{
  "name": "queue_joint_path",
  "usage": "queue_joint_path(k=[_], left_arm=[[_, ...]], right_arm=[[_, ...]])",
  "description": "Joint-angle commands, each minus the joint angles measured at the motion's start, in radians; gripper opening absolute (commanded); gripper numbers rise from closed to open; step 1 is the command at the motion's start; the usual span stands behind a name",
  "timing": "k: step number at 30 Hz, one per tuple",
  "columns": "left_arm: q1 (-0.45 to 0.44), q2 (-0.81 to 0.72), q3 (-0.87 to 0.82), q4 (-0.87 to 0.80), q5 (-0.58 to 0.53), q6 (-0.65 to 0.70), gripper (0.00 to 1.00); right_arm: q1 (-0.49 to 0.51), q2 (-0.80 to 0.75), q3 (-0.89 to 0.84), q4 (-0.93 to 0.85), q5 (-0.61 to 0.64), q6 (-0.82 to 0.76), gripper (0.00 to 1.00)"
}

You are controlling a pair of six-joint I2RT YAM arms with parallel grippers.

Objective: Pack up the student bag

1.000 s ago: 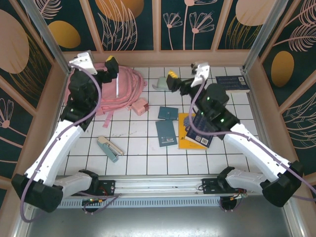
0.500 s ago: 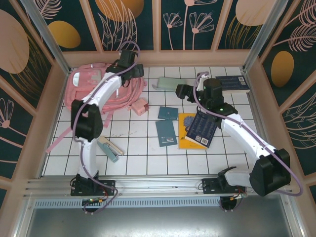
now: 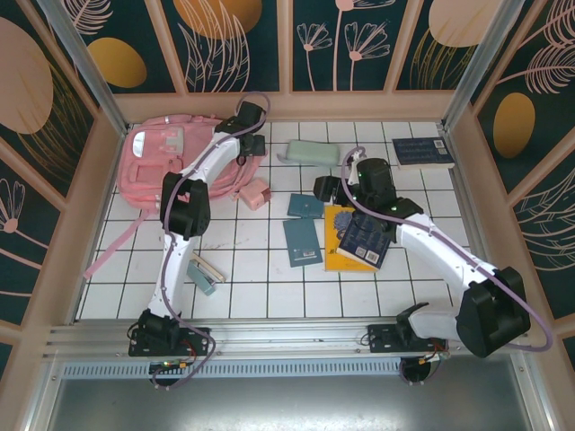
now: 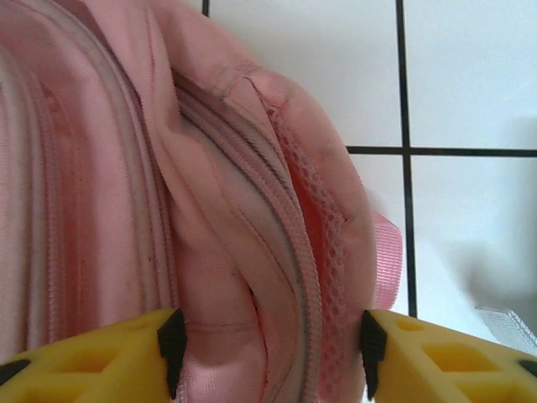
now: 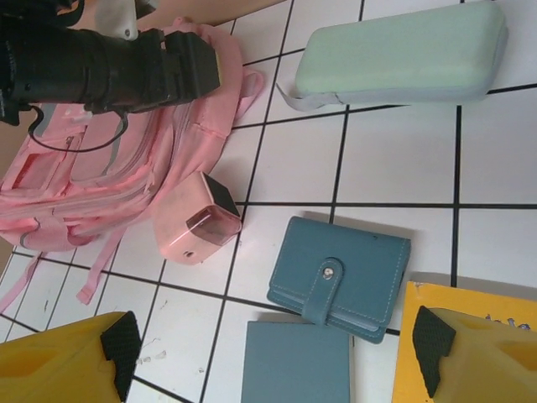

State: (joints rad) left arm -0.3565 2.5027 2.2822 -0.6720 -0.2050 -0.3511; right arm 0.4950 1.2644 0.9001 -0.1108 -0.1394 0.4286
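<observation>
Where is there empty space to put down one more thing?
Bare tiles lie between the stapler and the teal notebook, and along the near edge below both. It is crowded around the teal wallet, yellow book and pink backpack.

From my console the left arm (image 3: 171,269) and the right arm (image 3: 440,251) look like twins — glossy white shells on the long links, chunky black housings (image 3: 186,208) at the joints. Each grows from a black mount: the left base (image 3: 166,330) at seven o'clock of the overhead view, the right base (image 3: 400,337) at five o'clock. A lilac cable (image 3: 254,96) runs along the outside of each arm in loose loops. Up close I see the left end effector (image 4: 268,344): blocky yellow fingers (image 4: 92,353) with moulded recesses, faced with black pads (image 4: 172,344). The right end effector (image 5: 277,353) is built the same — yellow fingers (image 5: 50,361), black pads (image 5: 432,344).
</observation>
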Motion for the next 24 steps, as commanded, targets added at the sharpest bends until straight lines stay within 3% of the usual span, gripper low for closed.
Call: queue_joint_path(k=[1, 6, 8, 12, 17, 21, 24], left_arm=[[0.005, -0.012, -0.004, -0.039, -0.088, 0.02, 0.5], [0.005, -0.037, -0.03, -0.022, -0.053, 0.029, 0.1], [0.005, -0.073, -0.069, 0.001, -0.042, 0.028, 0.0], [0.005, -0.193, -0.193, 0.067, -0.052, 0.027, 0.0], [0.019, -0.385, -0.428, 0.156, -0.116, 0.0, 0.0], [0.08, -0.527, -0.617, 0.212, -0.049, -0.086, 0.0], [0.125, -0.606, -0.732, 0.247, -0.029, -0.114, 0.0]], right_arm=[[0.037, -0.025, -0.016, 0.018, 0.026, 0.002, 0.85], [0.09, 0.01, 0.001, 0.026, 0.036, -0.009, 0.81], [0.109, 0.027, 0.013, 0.027, 0.035, -0.01, 0.8], [0.147, 0.083, 0.034, 0.064, -0.024, 0.008, 0.83], [0.205, 0.223, 0.052, 0.172, -0.122, 0.096, 0.78], [0.262, 0.383, 0.12, 0.241, -0.206, 0.148, 0.76], [0.306, 0.504, 0.194, 0.281, -0.261, 0.174, 0.7]])
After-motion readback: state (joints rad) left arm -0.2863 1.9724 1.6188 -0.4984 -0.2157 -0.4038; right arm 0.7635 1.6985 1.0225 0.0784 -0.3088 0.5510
